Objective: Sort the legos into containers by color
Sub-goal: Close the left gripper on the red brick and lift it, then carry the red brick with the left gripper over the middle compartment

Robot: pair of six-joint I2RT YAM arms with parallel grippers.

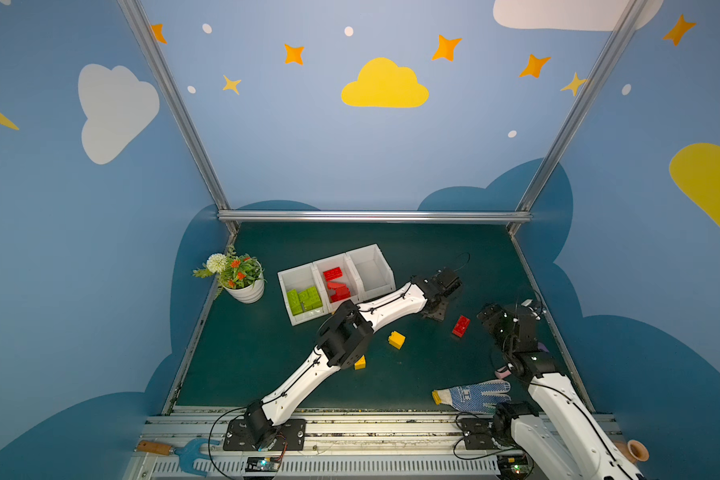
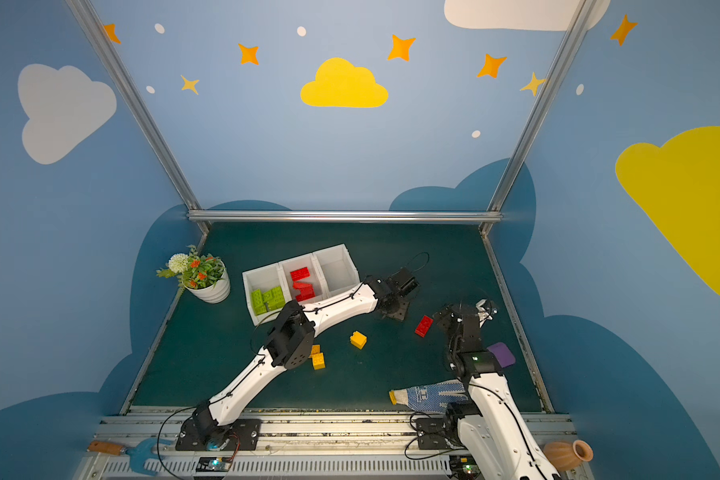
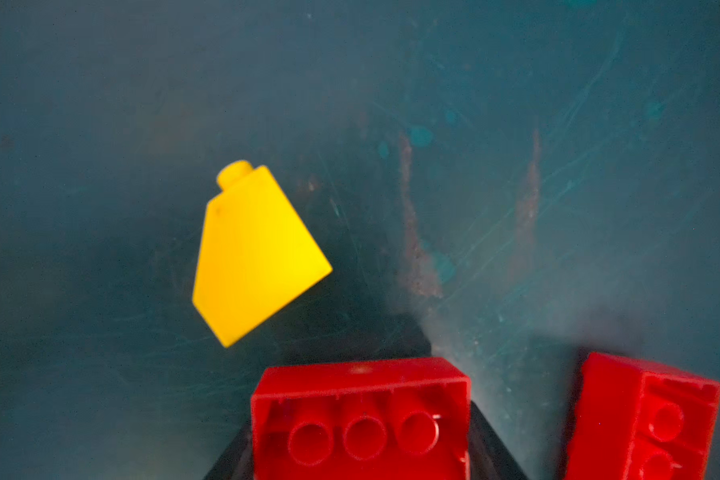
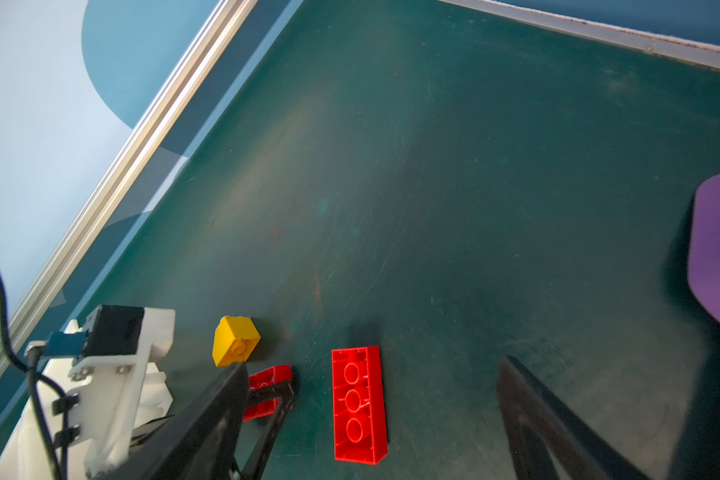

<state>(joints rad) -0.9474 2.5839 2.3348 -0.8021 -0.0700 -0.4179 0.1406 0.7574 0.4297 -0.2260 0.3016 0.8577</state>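
Left gripper (image 1: 434,311): fingers closed on small red lego (image 3: 360,415), near right end of containers (image 1: 366,257). Right gripper (image 4: 371,363): fingers spread wide above and to the right of long red lego (image 4: 358,405) on worktop (image 4: 474,166), farther right of containers. Yellow sloped lego (image 3: 258,253) near held one. Green legos (image 1: 304,300), red legos (image 1: 336,284) inside containers.

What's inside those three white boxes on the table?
Green bricks lie in the left box, red bricks in the middle box; the right box looks empty. The left arm covers part of its near edge.
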